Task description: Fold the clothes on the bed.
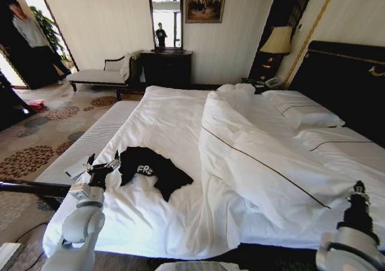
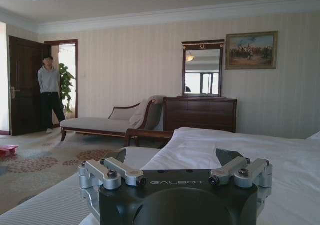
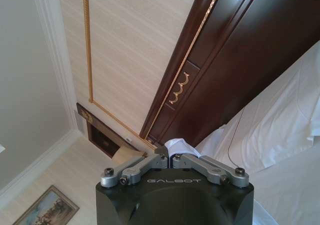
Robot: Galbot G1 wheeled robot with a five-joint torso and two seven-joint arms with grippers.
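Black T-shirt (image 1: 153,170) crumpled on the near-left part of the bed (image 1: 180,120), long axis running left to right. Left gripper (image 1: 103,165) just left of it, jaws spread open, far nearer. Right gripper (image 1: 358,194) far right, pinched closed on a bit of the white duvet.

Head view: high, looking down the bed (image 1: 180,120) toward the far wall. Left wrist: low, level, facing the dresser (image 2: 200,113) and mirror (image 2: 202,67), shared with head. Right wrist: tilted up at the headboard (image 3: 240,60).
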